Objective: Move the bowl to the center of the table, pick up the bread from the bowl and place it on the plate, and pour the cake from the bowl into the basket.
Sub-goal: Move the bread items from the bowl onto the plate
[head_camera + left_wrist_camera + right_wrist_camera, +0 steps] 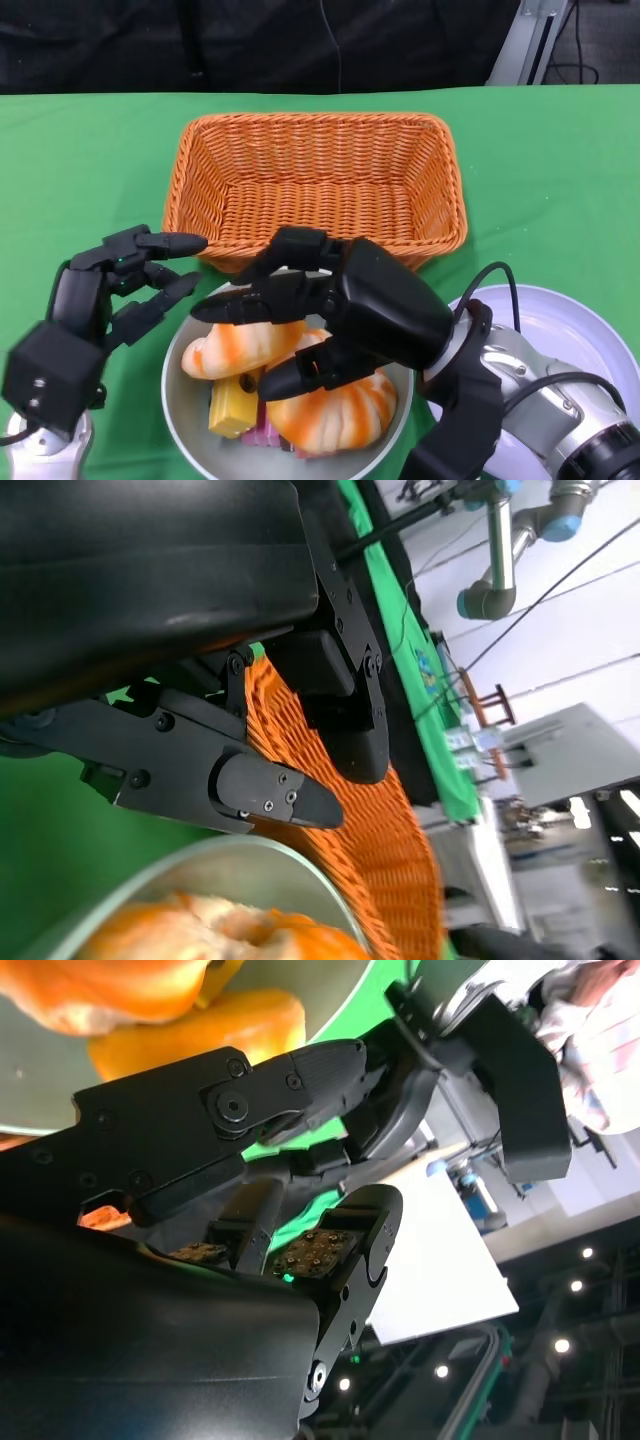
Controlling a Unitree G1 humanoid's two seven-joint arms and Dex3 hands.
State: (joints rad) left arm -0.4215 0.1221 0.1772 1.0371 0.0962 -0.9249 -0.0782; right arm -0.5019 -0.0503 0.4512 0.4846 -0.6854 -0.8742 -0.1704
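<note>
Right hand at lower center hovers above the bowl, fingers spread over the bread, grip unclear; left hand spread, empty, lower left.

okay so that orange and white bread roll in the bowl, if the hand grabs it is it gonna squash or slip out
Probably it squashes a little: the bread roll looks soft and puffy. Its glossy, rounded crust may slide between the right hand's hard fingers. Likely light for its size, but leaning on a second roll and the cake, so lifting could nudge those.
</note>
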